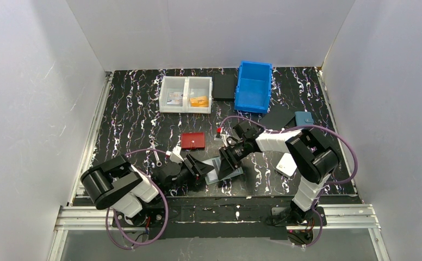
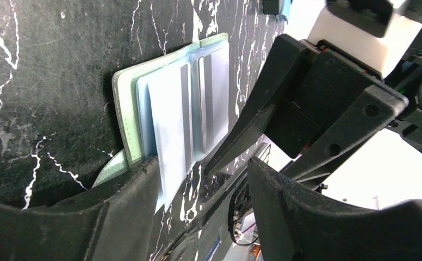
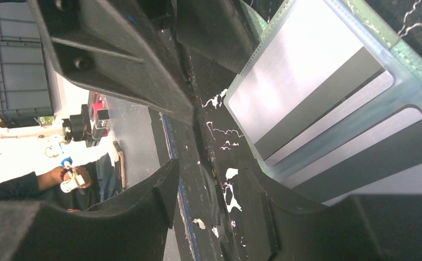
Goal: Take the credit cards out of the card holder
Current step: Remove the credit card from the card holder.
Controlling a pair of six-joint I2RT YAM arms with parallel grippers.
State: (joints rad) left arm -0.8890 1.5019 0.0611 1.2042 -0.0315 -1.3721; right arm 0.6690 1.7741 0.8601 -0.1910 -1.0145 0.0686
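Note:
The sage-green card holder [image 1: 226, 169] lies open on the black mat between my two grippers; it also shows in the left wrist view [image 2: 123, 98] and the right wrist view [image 3: 413, 54]. Two pale blue credit cards with dark stripes sit in its pockets [image 2: 168, 114] [image 2: 214, 92]. My left gripper [image 2: 198, 168] is open, one finger [image 2: 127, 201] on the holder's near edge. My right gripper [image 3: 219, 174] is open, one finger [image 3: 328, 217] over the cards' edge. In the top view the left gripper [image 1: 200, 166] and right gripper [image 1: 228, 159] face each other across the holder.
A red wallet [image 1: 192, 141] lies behind the holder and a white one [image 1: 286, 164] to the right. At the back stand a white divided tray [image 1: 185, 94] holding an orange card [image 1: 199, 101], a blue bin [image 1: 254, 86] and black pads [image 1: 224, 86]. A metal tool [image 1: 155, 152] lies left.

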